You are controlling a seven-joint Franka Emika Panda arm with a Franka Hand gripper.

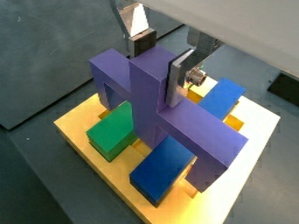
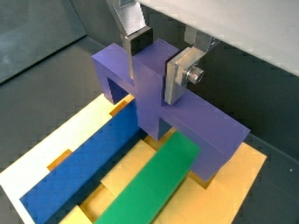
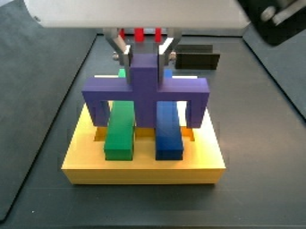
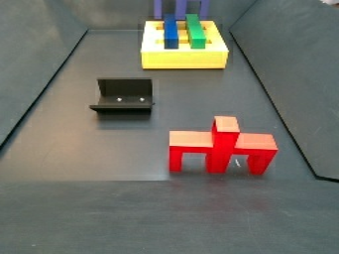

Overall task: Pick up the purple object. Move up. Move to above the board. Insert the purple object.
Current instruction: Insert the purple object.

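Light is even and fairly bright, falling from overhead: the board [image 3: 143, 156] casts only a soft, short shadow on the dark floor around it. The gripper [image 1: 163, 59] holding the purple object [image 1: 163, 109] shows pale glare on its silver fingers [image 2: 177, 74] in both wrist views. Beyond the board in a side view, the white housing is overexposed. All views are slightly soft; the red piece [image 4: 221, 147] stays reasonably crisp.

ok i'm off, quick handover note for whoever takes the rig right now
Gripper: over the board, jaws shut on the purple object's stem.
Purple object: upright just above the board, straddling the green bar and blue bar; legs at the slots.
Done: pick, lift, move over.
Left: seat it fully, then open and pull up.
Red piece and fixture sit on the floor, untouched.
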